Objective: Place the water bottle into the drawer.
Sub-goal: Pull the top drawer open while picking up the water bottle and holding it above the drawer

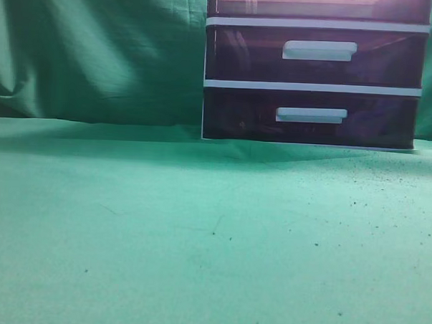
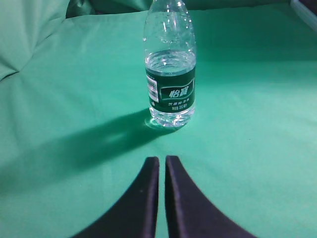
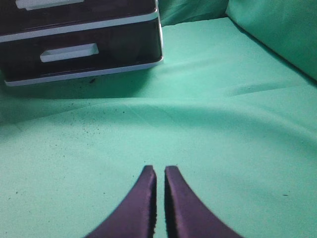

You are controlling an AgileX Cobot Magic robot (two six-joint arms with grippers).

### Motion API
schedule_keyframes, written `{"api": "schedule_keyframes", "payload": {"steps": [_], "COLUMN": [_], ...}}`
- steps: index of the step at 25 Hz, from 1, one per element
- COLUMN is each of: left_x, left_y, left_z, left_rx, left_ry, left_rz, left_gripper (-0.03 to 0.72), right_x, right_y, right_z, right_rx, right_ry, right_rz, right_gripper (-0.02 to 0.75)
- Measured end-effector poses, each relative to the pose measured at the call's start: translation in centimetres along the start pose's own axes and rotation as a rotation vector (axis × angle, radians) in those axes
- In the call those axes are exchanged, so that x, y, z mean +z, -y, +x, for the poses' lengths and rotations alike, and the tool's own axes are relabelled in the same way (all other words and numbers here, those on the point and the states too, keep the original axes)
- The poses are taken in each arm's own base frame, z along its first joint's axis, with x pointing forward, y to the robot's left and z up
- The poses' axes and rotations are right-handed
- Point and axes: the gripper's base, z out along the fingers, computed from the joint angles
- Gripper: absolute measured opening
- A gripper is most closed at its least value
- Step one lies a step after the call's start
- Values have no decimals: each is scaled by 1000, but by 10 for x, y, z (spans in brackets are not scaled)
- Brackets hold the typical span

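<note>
A clear water bottle (image 2: 170, 74) with a dark green label stands upright on the green cloth, seen only in the left wrist view. My left gripper (image 2: 162, 159) is shut and empty, a short way in front of the bottle. My right gripper (image 3: 160, 169) is shut and empty over bare cloth, well short of the cabinet (image 3: 84, 44). The topmost drawer (image 1: 319, 5) shows only as a strip at the top edge of the exterior view, with a reddish tint; it looks closed. Neither gripper shows in the exterior view.
Two lower dark drawers with white bar handles (image 1: 319, 50) (image 1: 310, 115) face me in the white-framed cabinet. Green cloth covers the table and hangs as a backdrop (image 1: 99, 49). Dark specks lie scattered on the cloth in front of the cabinet.
</note>
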Motion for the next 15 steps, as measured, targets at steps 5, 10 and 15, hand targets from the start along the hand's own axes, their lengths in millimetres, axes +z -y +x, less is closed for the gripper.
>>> {"api": "schedule_keyframes", "payload": {"steps": [5, 10, 15], "left_x": [0, 0, 0], "left_y": [0, 0, 0], "left_z": [0, 0, 0], "left_rx": [0, 0, 0], "left_ry": [0, 0, 0], "left_rz": [0, 0, 0], "left_gripper": [0, 0, 0], "right_x": [0, 0, 0], "right_y": [0, 0, 0], "right_z": [0, 0, 0], "right_rx": [0, 0, 0], "right_ry": [0, 0, 0], "right_rz": [0, 0, 0], "right_gripper": [50, 50, 50]}}
